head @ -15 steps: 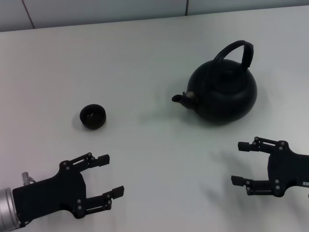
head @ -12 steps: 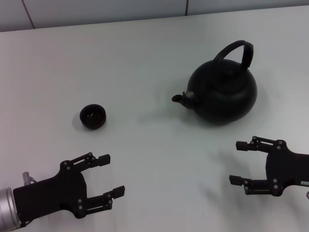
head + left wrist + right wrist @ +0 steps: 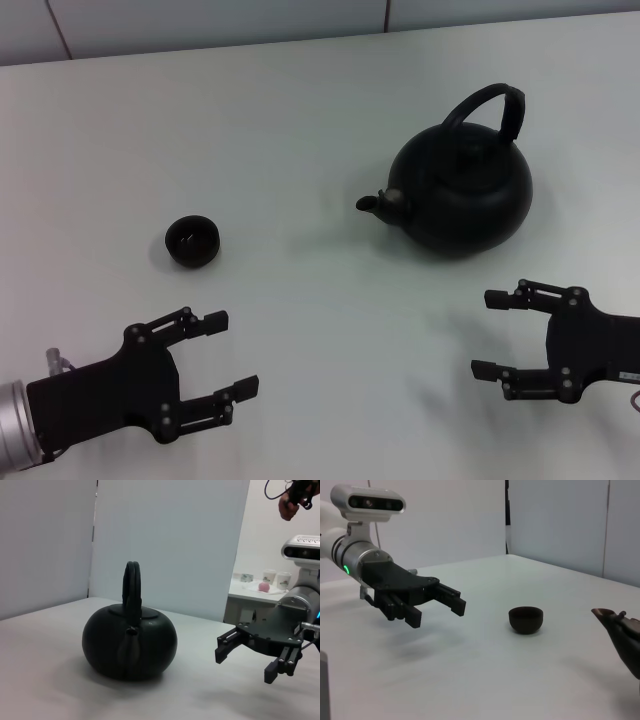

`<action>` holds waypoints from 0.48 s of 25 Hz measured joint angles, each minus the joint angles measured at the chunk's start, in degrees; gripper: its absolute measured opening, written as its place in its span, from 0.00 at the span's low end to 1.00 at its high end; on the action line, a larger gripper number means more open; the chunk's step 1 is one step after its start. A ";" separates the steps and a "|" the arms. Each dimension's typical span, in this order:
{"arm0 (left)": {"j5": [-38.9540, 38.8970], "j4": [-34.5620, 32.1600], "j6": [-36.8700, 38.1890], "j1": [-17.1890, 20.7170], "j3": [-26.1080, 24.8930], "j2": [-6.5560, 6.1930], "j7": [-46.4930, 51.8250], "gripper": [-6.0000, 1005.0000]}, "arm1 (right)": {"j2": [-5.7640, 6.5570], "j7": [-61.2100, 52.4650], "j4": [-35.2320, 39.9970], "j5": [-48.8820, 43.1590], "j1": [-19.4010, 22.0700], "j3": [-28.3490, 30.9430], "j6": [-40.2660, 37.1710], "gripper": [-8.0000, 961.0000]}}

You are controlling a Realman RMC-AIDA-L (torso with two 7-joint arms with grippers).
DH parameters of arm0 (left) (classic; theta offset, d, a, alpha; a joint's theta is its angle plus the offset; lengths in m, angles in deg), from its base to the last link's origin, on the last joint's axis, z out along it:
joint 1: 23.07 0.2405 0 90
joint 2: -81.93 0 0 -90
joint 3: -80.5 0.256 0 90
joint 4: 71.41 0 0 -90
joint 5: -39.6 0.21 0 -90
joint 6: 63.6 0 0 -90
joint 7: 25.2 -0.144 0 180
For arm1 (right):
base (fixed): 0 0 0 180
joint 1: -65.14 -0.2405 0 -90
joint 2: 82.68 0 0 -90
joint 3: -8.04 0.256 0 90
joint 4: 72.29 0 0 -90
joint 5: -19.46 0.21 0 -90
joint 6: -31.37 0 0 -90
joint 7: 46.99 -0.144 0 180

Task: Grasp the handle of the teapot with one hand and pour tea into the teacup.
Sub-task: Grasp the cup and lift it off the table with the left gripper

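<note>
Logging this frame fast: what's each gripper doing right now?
Left gripper: open, empty, hovering over the table near the teacup.
Right gripper: open, empty, in front of the teapot, not touching it.

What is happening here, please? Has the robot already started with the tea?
Not yet. The teapot stands on the white table, with its handle untouched and its spout pointing toward the teacup, which sits apart on the robot's left. The right gripper hovers open near the table's front edge, just in front of the teapot. The left gripper is also open and hovers in front of the teacup. Neither gripper holds anything, so no grasp or pouring has begun.
</note>
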 joint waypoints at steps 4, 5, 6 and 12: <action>-0.01 0.08 0.03 0.08 -0.50 0.16 0.09 0.79 | 0.00 0.00 -0.11 0.00 0.02 0.25 0.00 0.86; -0.01 0.08 -0.36 0.37 -2.36 0.66 -0.17 0.79 | -0.02 0.00 -0.13 0.00 0.02 0.27 0.00 0.86; -0.01 0.08 -0.47 0.51 -3.62 0.84 -0.48 0.79 | -0.04 0.00 -0.15 0.04 0.02 0.30 -0.01 0.86; -0.14 3.88 -4.26 1.03 -18.30 1.91 -6.30 0.79 | -0.08 -0.03 -0.12 0.46 0.06 0.66 -0.32 0.86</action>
